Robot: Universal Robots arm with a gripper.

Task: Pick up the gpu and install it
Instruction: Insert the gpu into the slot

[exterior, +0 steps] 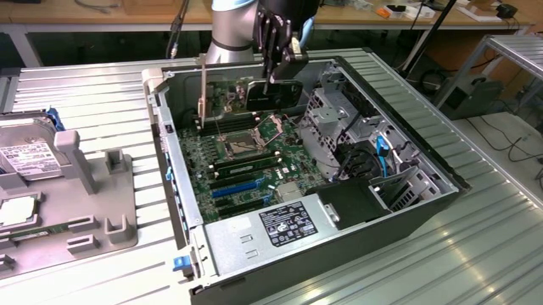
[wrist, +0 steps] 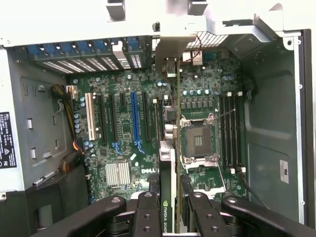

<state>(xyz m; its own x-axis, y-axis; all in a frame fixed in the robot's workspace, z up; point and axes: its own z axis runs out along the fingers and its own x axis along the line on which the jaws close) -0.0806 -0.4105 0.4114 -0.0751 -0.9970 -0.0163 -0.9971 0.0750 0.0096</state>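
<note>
My gripper (exterior: 280, 63) hangs over the far end of the open computer case (exterior: 182, 190), shut on the gpu (exterior: 276, 96). The gpu is a thin black card held on edge, with its long pale bracket (exterior: 203, 89) pointing toward the exterior view's left. It floats above the green motherboard (exterior: 254, 162), clear of the slots. In the wrist view the gpu (wrist: 168, 173) appears edge-on between the black fingers (wrist: 148, 215) of my gripper (wrist: 170, 215). Its bracket (wrist: 170, 47) reaches toward the case's rear wall, and the card lines up beside the blue expansion slot (wrist: 134, 118).
The CPU socket (wrist: 197, 140) and memory slots (wrist: 229, 128) lie beside the card's line. A power supply (exterior: 271, 232) and drive cage (exterior: 339, 121) fill the case's near and right parts. A grey fixture tray (exterior: 93, 210) with a silver hard drive (exterior: 25, 155) stands at the exterior view's left.
</note>
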